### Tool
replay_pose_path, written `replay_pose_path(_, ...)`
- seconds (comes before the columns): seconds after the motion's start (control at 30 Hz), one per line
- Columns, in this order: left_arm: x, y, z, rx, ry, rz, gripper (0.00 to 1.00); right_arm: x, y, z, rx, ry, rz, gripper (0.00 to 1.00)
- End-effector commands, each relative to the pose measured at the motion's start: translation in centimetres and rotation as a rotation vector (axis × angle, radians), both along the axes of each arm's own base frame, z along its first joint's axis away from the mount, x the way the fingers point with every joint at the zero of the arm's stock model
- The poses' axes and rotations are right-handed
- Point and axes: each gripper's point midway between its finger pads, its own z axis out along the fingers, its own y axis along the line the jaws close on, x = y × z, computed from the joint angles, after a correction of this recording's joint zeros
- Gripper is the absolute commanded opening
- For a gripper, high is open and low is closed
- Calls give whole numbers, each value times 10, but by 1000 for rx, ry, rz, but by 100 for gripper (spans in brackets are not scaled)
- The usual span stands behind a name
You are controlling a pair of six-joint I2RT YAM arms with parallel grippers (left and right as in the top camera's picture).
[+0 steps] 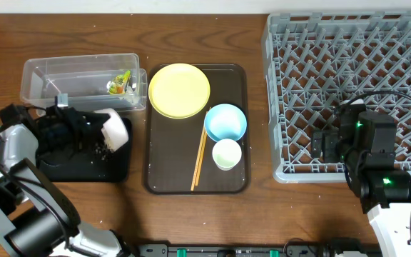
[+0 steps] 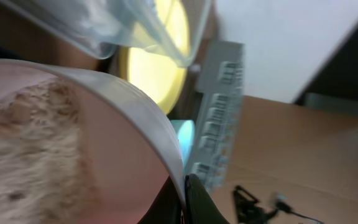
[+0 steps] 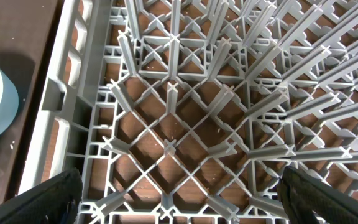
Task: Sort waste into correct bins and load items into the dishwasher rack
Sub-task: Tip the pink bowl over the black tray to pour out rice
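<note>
Pinching bowl (image 1: 116, 128) rim in left tool (image 2: 186, 202), tilting it with crumbs (image 2: 33, 143) over black tray (image 1: 77, 170); hovering right tool (image 3: 179, 199), spread wide, above grey rack (image 3: 185, 93).

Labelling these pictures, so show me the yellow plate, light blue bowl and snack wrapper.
yellow plate (image 1: 179, 90), overhead view, middle of its face.
light blue bowl (image 1: 225, 122), overhead view, inside its basin.
snack wrapper (image 1: 120, 84), overhead view, its crumpled middle.

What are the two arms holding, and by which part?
The left end effector grips the white bowl by its rim, tilted over the black tray. The right end effector holds nothing.
</note>
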Motion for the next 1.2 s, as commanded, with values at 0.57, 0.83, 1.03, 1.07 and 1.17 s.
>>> replay_pose_path(0.57, 5, 22, 45, -270, -152, 86, 6, 2, 2, 10, 13, -24, -4, 99)
replay_pose_path(0.83, 5, 22, 45, -270, -152, 85, 6, 2, 2, 10, 13, -24, -4, 99)
replay_pose_path(1.03, 5, 22, 45, -270, -152, 85, 6, 2, 2, 10, 14, -23, -4, 99)
replay_pose_path(1.07, 5, 22, 45, -270, -152, 85, 6, 2, 2, 10, 13, -23, -4, 99)
replay_pose_path(1.17, 5, 22, 45, -270, -152, 85, 6, 2, 2, 10, 13, -23, -4, 99)
